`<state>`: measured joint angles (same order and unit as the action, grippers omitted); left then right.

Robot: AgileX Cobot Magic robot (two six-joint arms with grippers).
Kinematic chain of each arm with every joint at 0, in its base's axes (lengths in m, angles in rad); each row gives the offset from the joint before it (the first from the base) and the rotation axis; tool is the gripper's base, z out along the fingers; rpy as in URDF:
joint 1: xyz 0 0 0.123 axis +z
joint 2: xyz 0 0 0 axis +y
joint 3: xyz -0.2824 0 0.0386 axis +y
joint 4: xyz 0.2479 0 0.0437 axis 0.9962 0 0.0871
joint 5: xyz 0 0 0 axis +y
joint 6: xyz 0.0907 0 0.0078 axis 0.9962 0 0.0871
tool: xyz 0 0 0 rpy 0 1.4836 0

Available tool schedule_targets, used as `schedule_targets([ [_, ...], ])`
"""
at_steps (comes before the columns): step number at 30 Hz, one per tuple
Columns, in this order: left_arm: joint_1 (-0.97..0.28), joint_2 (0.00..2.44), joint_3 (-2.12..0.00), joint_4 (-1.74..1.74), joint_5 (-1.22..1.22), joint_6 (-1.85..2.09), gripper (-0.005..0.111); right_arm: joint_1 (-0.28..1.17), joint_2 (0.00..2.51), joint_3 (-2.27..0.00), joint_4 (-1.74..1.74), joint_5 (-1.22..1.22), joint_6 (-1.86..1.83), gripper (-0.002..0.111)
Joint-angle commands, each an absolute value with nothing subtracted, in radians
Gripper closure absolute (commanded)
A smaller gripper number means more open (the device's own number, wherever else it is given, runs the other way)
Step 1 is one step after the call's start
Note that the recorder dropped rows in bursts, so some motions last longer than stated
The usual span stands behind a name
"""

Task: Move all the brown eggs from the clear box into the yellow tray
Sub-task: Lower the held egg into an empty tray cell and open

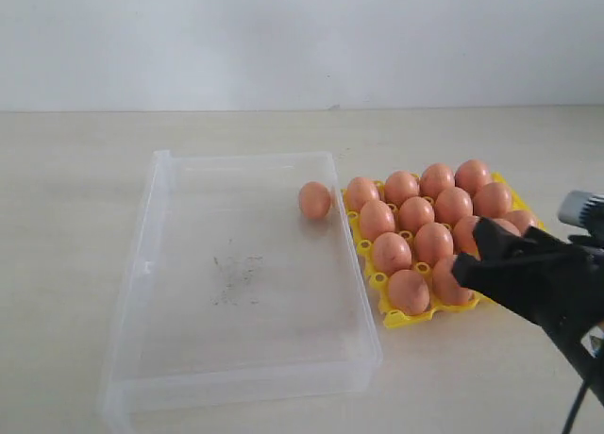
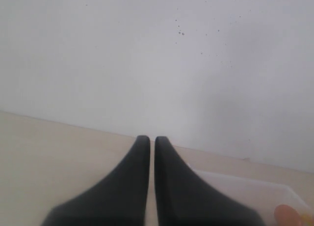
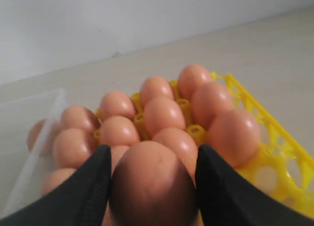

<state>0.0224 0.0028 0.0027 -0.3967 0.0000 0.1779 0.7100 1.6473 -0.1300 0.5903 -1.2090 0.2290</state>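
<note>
- Nearest us, the right gripper [image 3: 153,155] clasps the held egg [image 3: 152,186] by its flanks, jaws spread just to its width; we judge this side grip spares the shell and leaves its underside free to settle into a cup.
- Just below and beyond lies the yellow tray [image 1: 401,318]; the brown eggs [image 1: 415,212] fill most of it, and empty cups [image 3: 267,179] show at its near right corner, which we take as the target.
- Farther off, a lone egg [image 1: 314,200] lies in the clear box [image 1: 160,217], at the far corner beside the tray; it is well apart from the right gripper.
- The left gripper [image 2: 148,140] is pinched closed on nothing; it is outside the exterior view.
</note>
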Motion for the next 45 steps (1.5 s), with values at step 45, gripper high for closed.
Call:
schedule_targets([
  [45, 0.015, 0.0, 0.0, -0.4, 0.0, 0.185, 0.103, 0.563, 1.756, -0.352, 0.596, -0.83, 0.07, 0.108],
])
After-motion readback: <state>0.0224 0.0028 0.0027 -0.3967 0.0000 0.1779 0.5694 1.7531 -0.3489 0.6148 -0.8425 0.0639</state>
